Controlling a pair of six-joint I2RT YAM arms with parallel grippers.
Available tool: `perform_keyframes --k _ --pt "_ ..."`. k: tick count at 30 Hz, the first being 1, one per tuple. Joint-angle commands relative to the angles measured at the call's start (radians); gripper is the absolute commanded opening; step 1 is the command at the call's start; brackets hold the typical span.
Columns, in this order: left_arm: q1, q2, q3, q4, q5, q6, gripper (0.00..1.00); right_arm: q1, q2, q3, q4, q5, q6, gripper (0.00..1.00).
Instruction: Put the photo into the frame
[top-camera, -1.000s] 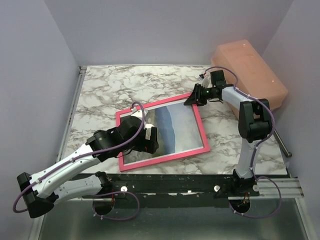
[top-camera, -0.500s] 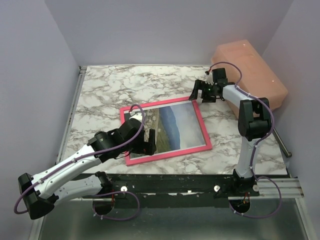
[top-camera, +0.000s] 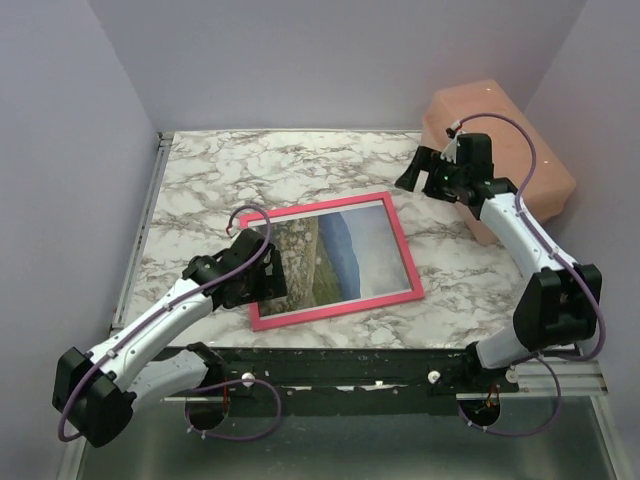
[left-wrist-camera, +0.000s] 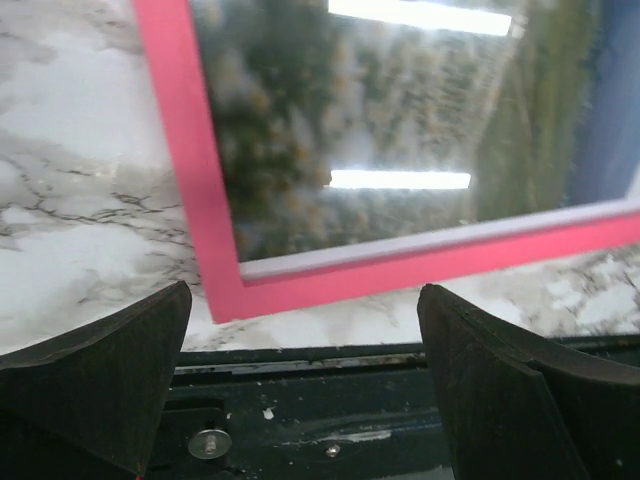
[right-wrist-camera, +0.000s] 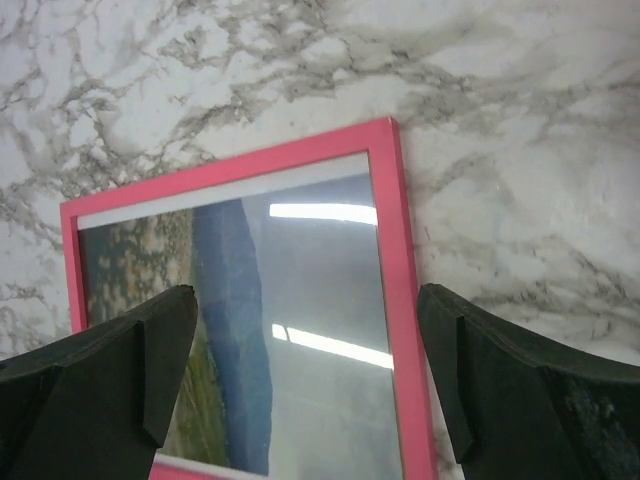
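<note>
The right arm has drawn back from the thin pink rectangular frame, which lies flat on the grey-veined white marble tabletop with the landscape-printed paper photo inside. The left gripper and right gripper gape wide and empty. Lilac walls surround the table.

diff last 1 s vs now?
The right gripper left the frame's far right corner and drew back toward the far right. The left gripper slid back from over the photo to the near left corner. The frame turned slightly. The photo remains inside it.
</note>
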Motion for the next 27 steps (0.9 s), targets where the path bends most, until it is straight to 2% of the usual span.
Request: perform_keyframes --k 1,5,10,12,15,22,27 --pt "0.124 0.055 -0.05 -0.006 0.023 -0.032 0.97 -0.003 -0.111 -0.147 -0.139 0.078 0.105 1.0" --pt "0.223 0.11 -0.087 0.054 0.062 -0.015 0.9 -0.003 -0.23 -0.316 -0.184 0.015 0.138 1.0" --pt "0.259 0.182 -0.115 0.144 0.106 0.004 0.74 -0.004 -0.338 -0.479 -0.243 -0.081 0.173 1.0" --pt "0.261 0.217 -0.117 0.17 0.117 0.01 0.67 -0.004 -0.379 -0.544 -0.248 -0.111 0.197 1.0" --pt "0.262 0.271 -0.113 0.188 0.117 0.017 0.49 -0.003 -0.43 -0.62 -0.232 -0.166 0.242 1.0" --pt "0.262 0.279 -0.138 0.21 0.117 0.018 0.19 -0.002 -0.453 -0.747 -0.18 -0.247 0.305 1.0" --pt "0.26 0.246 -0.166 0.221 0.156 0.007 0.07 -0.002 -0.406 -0.791 -0.077 -0.278 0.343 1.0"
